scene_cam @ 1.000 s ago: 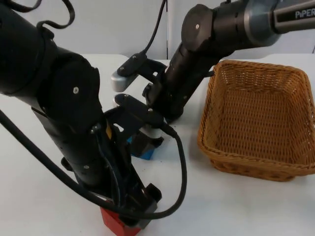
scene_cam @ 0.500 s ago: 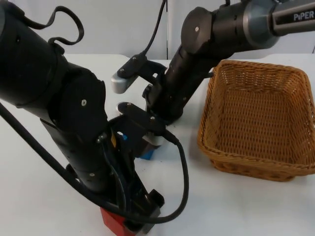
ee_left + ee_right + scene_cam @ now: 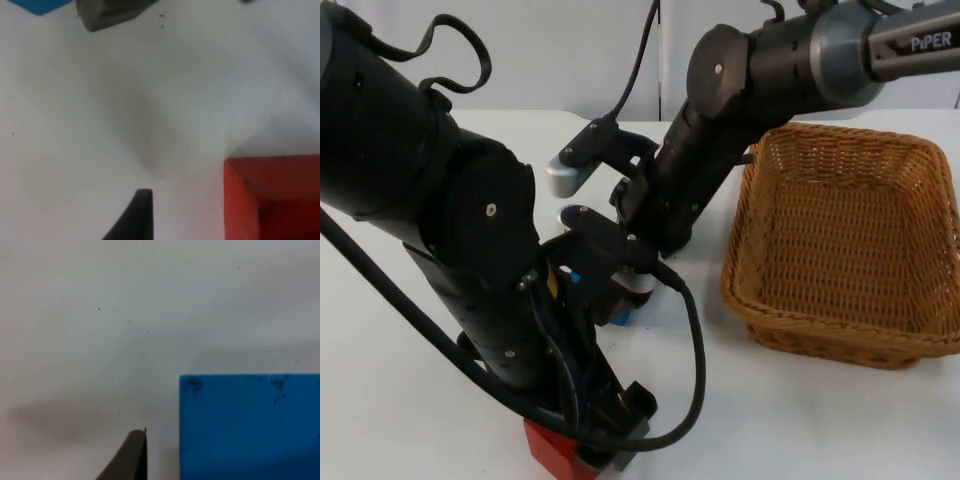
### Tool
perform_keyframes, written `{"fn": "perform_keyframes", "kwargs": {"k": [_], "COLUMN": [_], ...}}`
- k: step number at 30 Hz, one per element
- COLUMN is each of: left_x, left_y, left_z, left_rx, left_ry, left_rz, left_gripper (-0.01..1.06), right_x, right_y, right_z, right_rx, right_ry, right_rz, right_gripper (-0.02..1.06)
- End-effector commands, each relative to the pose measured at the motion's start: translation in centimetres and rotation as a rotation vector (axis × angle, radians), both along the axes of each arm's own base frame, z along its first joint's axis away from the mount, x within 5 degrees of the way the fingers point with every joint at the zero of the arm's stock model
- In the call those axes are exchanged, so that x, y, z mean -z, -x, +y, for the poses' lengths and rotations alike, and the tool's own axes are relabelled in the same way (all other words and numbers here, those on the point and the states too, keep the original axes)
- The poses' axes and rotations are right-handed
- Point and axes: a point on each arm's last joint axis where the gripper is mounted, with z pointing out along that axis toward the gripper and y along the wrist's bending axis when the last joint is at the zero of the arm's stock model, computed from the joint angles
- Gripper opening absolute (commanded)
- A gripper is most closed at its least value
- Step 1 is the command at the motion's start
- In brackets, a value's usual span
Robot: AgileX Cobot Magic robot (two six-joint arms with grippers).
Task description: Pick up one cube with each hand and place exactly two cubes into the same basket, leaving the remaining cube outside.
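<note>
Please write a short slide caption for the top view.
Both arms lowered over cubes: left gripper at red cube, right gripper at blue cube; wicker basket empty.

A blue cube (image 3: 249, 426) lies on the white table (image 3: 125, 315) just beside a black fingertip (image 3: 131, 456).

Two cubes show, one red cube (image 3: 552, 456) and one blue cube (image 3: 623, 317), plus one wicker basket (image 3: 843, 245).
</note>
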Motion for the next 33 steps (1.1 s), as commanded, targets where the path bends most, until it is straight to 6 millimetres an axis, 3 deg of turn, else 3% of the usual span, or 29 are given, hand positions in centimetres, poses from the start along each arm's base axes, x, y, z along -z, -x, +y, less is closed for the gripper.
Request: {"fn": "perform_keyframes", "kwargs": {"k": [1,4,5,10,11,14,15,16,17,19,20,22,25,28,30,33], "left_x": [-0.1,-0.1,-0.1,0.0,0.0,0.0,0.0,0.0,0.0,0.0,0.0,0.0,0.0,0.0,0.0,-0.1], "left_y": [0.1,0.1,0.1,0.1,0.1,0.2,0.2,0.2,0.2,0.2,0.2,0.3,0.4,0.6,0.8,1.0], "left_z": [-0.2,-0.2,-0.2,-0.2,-0.2,-0.2,-0.2,-0.2,-0.2,-0.2,-0.2,-0.1,-0.1,0.1,0.2,0.4], "left_rx": [-0.003,-0.003,-0.003,-0.004,-0.004,-0.007,-0.009,-0.009,-0.011,-0.013,-0.013,-0.013,-0.012,0.001,0.002,0.004], "left_ry": [0.009,0.007,0.007,0.007,0.007,0.007,0.007,0.007,0.007,0.007,0.007,0.001,-0.005,-0.032,-0.041,-0.056], "left_rz": [0.0,0.004,0.004,0.006,0.006,0.01,0.012,0.012,0.014,0.017,0.017,0.027,0.037,0.062,0.075,0.096], "left_gripper": [1.03,0.91,0.91,0.6,0.6,0.4,0.33,0.33,0.24,0.1,0.1,0.0,0.0,0.0,0.0,0.0], "right_x": [-0.1,-0.1,-0.1,-0.1,-0.1,-0.3,-0.5,-0.5,-0.8,-1.5,-1.5,-2.7,-4.3,-7.4,-8.0,-11.2], "right_y": [0.1,0.1,0.1,0.1,0.1,0.1,0.1,0.1,0.1,0.2,0.2,0.3,0.4,0.6,0.7,1.1], "right_z": [0.3,0.3,0.3,0.3,0.3,0.3,0.3,0.3,0.3,0.3,0.3,0.2,0.2,0.0,0.0,-0.3], "right_rx": [-0.01,-0.01,-0.01,-0.009,-0.009,-0.009,-0.01,-0.01,-0.013,-0.021,-0.021,-0.026,-0.029,-0.034,-0.034,-0.04], "right_ry": [-0.007,-0.007,-0.007,-0.008,-0.008,-0.009,-0.011,-0.011,-0.011,-0.01,-0.01,-0.018,-0.034,-0.063,-0.07,-0.101], "right_rz": [-0.006,-0.006,-0.006,-0.01,-0.01,-0.011,-0.012,-0.012,-0.013,-0.015,-0.015,-0.022,-0.04,-0.084,-0.093,-0.132], "right_gripper": [0.98,0.8,0.8,0.37,0.37,0.16,0.11,0.11,0.03,0.0,0.0,0.0,0.0,0.0,0.0,0.0]}}
